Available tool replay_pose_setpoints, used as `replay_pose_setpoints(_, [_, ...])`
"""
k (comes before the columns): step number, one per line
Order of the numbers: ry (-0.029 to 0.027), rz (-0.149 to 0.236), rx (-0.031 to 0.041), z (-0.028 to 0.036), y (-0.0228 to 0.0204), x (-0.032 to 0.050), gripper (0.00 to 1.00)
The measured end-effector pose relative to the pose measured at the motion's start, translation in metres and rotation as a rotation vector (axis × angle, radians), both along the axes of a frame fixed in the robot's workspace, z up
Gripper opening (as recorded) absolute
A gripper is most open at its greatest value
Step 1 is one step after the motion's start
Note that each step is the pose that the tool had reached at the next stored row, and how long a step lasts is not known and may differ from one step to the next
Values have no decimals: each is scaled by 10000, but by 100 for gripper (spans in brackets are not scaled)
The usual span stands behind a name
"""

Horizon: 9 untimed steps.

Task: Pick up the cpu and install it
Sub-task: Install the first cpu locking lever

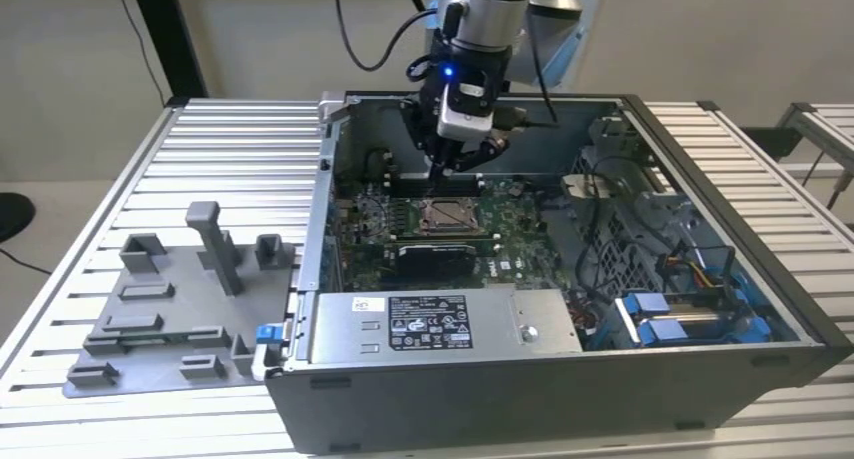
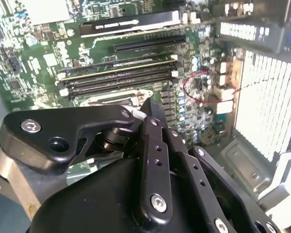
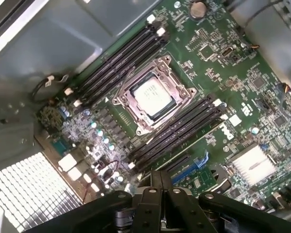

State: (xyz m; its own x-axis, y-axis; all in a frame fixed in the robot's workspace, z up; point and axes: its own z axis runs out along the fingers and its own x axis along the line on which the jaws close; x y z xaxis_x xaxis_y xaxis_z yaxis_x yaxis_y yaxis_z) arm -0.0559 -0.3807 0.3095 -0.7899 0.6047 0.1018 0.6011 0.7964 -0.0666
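Gripper: the arm's gripper [image 1: 458, 159] hangs inside the open computer case [image 1: 747, 309], above the motherboard [image 1: 514, 214], toward the case's far wall in the exterior view.

Fingers: the fingers [image 3: 157, 187] are drawn together, tips meeting with nothing between them; in both wrist views the dark linkage arms fold in to a single point.

Cpu: the cpu [image 3: 153, 96], a pale silver-grey square, lies flat within the socket frame [image 3: 131, 97] at the middle of the board; in the exterior view it sits at [image 1: 442, 214].

Key relation: in the exterior view the cpu lies below the fingertips and a little nearer the camera, apart from them, not touching. Judged from this, the chip already rests in its seat and the fingers are clear of it.

Orientation: the chip is square, so it offers no long axis; its edges run parallel to the memory slots [image 3: 182, 131] flanking the socket on two sides.

Socket frame: its metal surround borders the chip on all sides; whether it is latched cannot be told.

Surroundings: the case stands on a slatted surface [image 1: 200, 139]; a grey fixture tray [image 1: 180, 314] lies to the exterior view's left, well apart from the gripper.
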Motion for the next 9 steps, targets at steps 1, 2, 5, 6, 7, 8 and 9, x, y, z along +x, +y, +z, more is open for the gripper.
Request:
replay_pose_setpoints(1, [0,181,0,0,0,0,0])
replay_pose_setpoints(2, [0,365,-1,0,0,0,0])
replay_pose_setpoints(5, [-1,910,1,0,0,0,0])
replay_pose_setpoints(6, [-1,1096,1,0,0,0,0])
replay_pose_setpoints(7, [0,1264,0,0,0,0,0])
replay_pose_setpoints(8, [0,1455,0,0,0,0,0])
replay_pose_setpoints(9, [0,1630,-1,0,0,0,0])
